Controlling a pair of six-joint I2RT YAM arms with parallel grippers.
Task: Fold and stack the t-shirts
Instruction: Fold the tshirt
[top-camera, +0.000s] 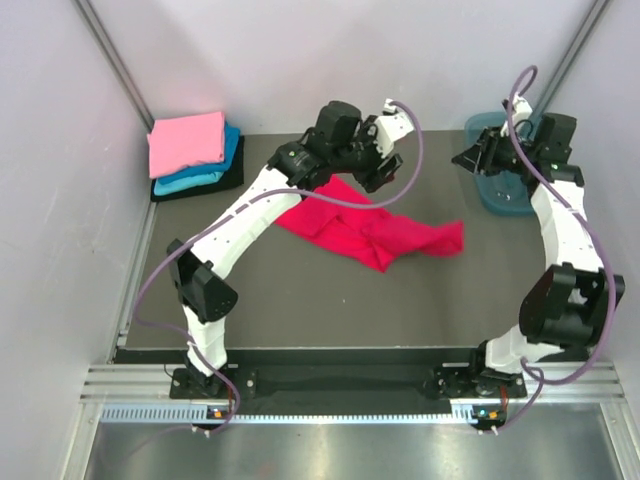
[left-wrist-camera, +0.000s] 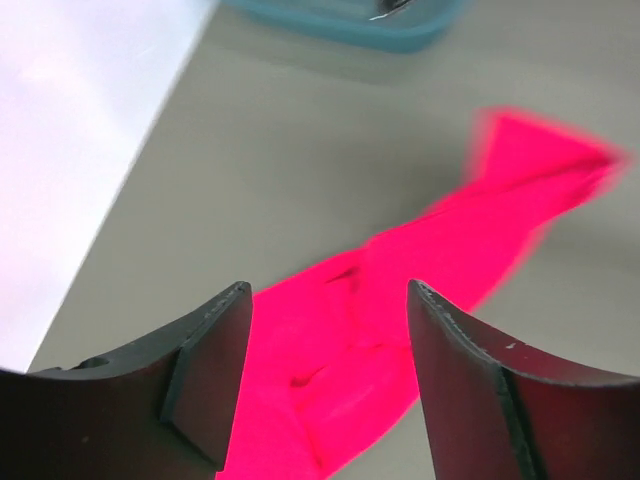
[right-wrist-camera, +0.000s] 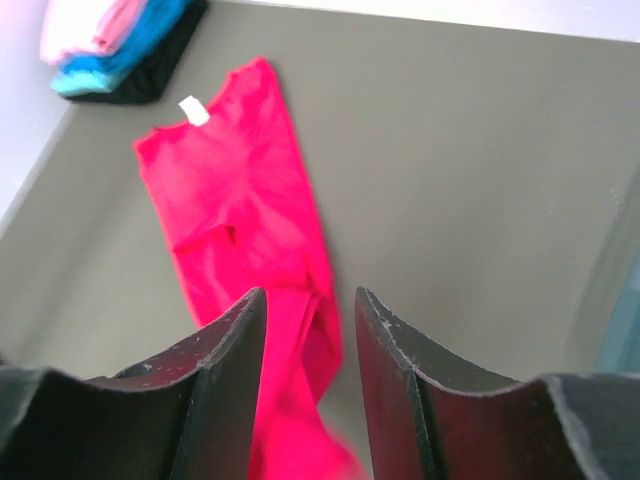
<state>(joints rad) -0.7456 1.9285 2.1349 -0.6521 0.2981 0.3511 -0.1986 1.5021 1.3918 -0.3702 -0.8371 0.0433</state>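
Crimson cloth was the one job left: the red t-shirt (top-camera: 372, 228) lay rumpled and stretched in a long strip across the middle of the table (top-camera: 300, 310), one end toward the far centre, the other trailing right. It was not folded and not stacked. At the far left corner the stack (top-camera: 195, 155) looked done, with the pink t-shirt (top-camera: 186, 141) on top, the turquoise t-shirt (top-camera: 215, 170) under it and the black t-shirt (top-camera: 222, 183) at the bottom, all folded flat. By my reading, three of four shirts were finished; the red one needed spreading, folding and carrying to the pile.

The left arm reached far forward from its near-left base, bent at the elbow, its wrist over the far end of the red shirt. The left gripper (left-wrist-camera: 328, 370) had its jaws spread apart, with the red fabric visible between and below them, apparently not pinched. The right arm stood folded upright on the right side, its wrist raised by the teal tub (top-camera: 500, 190) at the far right. The right gripper (right-wrist-camera: 308, 370) was parted about halfway and empty, aimed down along the red shirt, well apart from it.
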